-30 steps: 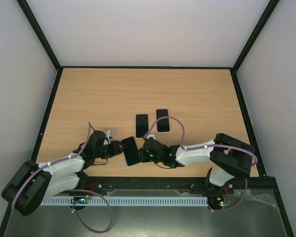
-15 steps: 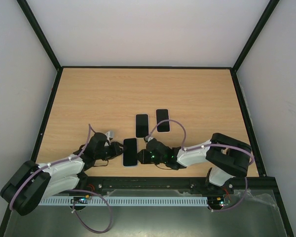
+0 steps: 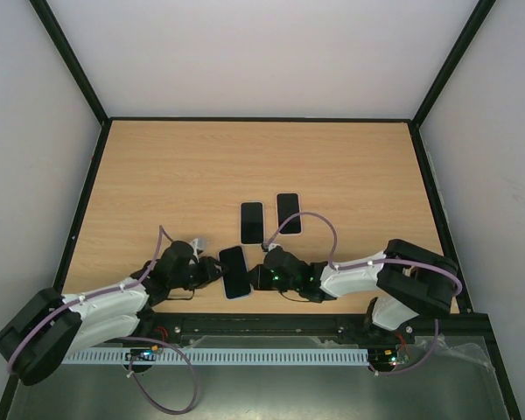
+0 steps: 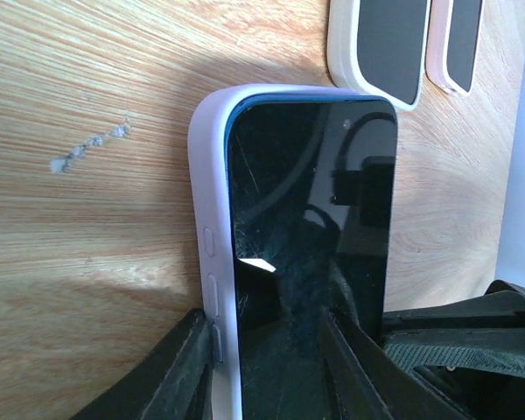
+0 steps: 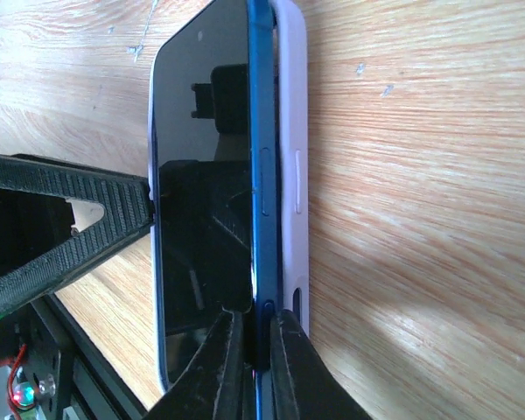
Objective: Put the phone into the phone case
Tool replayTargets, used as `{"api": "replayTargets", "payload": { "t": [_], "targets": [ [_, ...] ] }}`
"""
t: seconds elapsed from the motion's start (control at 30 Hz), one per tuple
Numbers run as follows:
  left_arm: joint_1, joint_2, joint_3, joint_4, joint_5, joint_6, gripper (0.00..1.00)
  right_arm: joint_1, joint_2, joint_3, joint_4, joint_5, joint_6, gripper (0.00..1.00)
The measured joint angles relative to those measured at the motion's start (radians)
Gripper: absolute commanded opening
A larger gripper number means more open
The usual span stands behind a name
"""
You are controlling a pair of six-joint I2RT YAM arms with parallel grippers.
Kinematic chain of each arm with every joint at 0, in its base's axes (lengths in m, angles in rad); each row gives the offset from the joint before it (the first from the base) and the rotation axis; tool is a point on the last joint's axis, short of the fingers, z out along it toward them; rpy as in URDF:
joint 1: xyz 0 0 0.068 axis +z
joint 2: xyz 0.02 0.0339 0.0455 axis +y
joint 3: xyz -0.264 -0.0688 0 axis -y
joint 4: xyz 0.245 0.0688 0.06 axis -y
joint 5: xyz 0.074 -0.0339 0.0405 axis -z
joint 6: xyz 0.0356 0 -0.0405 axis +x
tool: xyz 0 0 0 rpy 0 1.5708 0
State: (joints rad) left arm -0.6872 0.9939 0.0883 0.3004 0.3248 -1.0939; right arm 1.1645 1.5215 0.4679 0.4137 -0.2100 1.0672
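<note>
A dark-screened blue phone [image 3: 234, 271] lies partly in a lavender phone case [image 4: 208, 201] on the wooden table near the front edge, between both grippers. My left gripper [image 3: 212, 273] holds its left long edge around the middle: in the left wrist view [image 4: 264, 319] one finger sits against the case's side and the other on the phone's screen [image 4: 311, 219]. My right gripper [image 3: 255, 276] is shut on the phone's blue right edge [image 5: 264, 175], shown in the right wrist view [image 5: 258, 317]. That edge stands raised beside the case wall [image 5: 290, 131].
Two more phones in light cases lie side by side just beyond, a white-cased one [image 3: 252, 222] and a pinkish one [image 3: 288, 213]; both show in the left wrist view [image 4: 381, 44] [image 4: 462, 39]. The black front rail [image 3: 271, 325] runs close to the grippers.
The phone and case swung from a tilt to upright, then shifted slightly right with a small tilt. Both grippers stayed at its sides and the left one moved closer.
</note>
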Motion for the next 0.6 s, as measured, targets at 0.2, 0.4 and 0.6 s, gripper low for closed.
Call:
{"api": "replayTargets", "payload": {
  "t": [0.2,0.4,0.6],
  "targets": [
    [-0.016,-0.009,-0.008,0.002,-0.011,-0.018,0.33,0.000,-0.010,-0.016,0.018,0.000,0.003,0.08],
    [-0.031,-0.018,-0.029,0.032,-0.012,-0.045,0.33,0.000,-0.006,-0.026,0.042,-0.012,0.016,0.11],
    [-0.032,-0.051,-0.030,0.010,-0.019,-0.051,0.33,0.000,-0.005,-0.026,0.053,-0.009,0.022,0.32]
  ]
}}
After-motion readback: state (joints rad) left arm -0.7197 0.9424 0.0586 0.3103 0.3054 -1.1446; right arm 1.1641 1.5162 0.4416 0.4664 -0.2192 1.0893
